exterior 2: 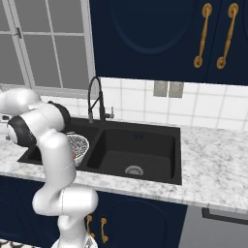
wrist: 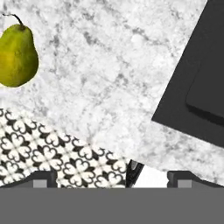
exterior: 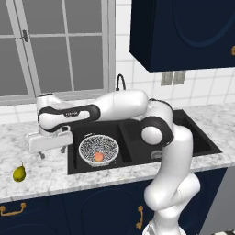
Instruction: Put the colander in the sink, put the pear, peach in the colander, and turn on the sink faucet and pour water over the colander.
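Observation:
The white perforated colander (exterior: pixel 98 148) sits in the left basin of the black sink (exterior: pixel 193 137), with the orange-pink peach (exterior: pixel 98 157) inside it. The yellow-green pear (exterior: pixel 19 173) rests on the marble counter left of the sink, near the front edge. My gripper (exterior: pixel 52 153) hangs open above the counter between the pear and the sink, holding nothing. In the hand view the pear (wrist: pixel 16 54) lies at the upper left, away from the open gripper (wrist: pixel 116 179), and a sink corner (wrist: pixel 197 78) is at the right. The black gooseneck faucet (exterior: pixel 120 81) stands behind the sink.
The right basin (exterior 2: pixel 135 155) holds nothing but its silver drain (exterior 2: pixel 134 170). The colander's rim (exterior 2: pixel 81 143) peeks out behind my arm. The counter's front edge (wrist: pixel 78 131) drops to patterned floor tiles (wrist: pixel 39 153). A window lies behind and dark cabinets hang above.

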Available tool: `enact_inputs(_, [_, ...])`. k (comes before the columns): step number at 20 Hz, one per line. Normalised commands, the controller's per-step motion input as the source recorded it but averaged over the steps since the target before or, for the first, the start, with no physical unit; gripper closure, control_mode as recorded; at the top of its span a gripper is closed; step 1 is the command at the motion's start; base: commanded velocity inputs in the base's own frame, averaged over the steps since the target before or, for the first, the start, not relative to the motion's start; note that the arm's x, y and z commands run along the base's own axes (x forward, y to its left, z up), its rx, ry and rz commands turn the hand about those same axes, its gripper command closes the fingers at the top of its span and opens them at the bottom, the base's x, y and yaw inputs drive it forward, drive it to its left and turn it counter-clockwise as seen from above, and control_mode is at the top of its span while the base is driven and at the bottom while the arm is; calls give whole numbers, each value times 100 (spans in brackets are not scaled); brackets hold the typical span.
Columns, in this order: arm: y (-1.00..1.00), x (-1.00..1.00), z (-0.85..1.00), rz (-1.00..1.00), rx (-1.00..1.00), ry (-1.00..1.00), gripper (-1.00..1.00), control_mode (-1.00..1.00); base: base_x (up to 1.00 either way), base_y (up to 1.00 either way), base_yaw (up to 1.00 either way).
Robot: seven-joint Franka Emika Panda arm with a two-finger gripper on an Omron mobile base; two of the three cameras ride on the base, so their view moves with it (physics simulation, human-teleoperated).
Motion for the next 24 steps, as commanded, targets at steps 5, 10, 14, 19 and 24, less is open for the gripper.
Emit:
enact_inputs(5, [33, -43, 0, 6, 0, -28, -100, -100, 0, 0, 0])
enact_inputs(10, [31, -23, 0, -2, 1, -6, -100, -100, 0, 0, 0])
enact_inputs(14, [33, -10, 0, -12, 3, 0, -100, -100, 0, 0, 0])
enact_inputs(19, [24, -4, -6, -15, 0, 0, -100, -100, 0, 0, 0])
enact_inputs(24, [30, -1, -20, -15, 0, -2, -100, -100, 0, 0, 0])
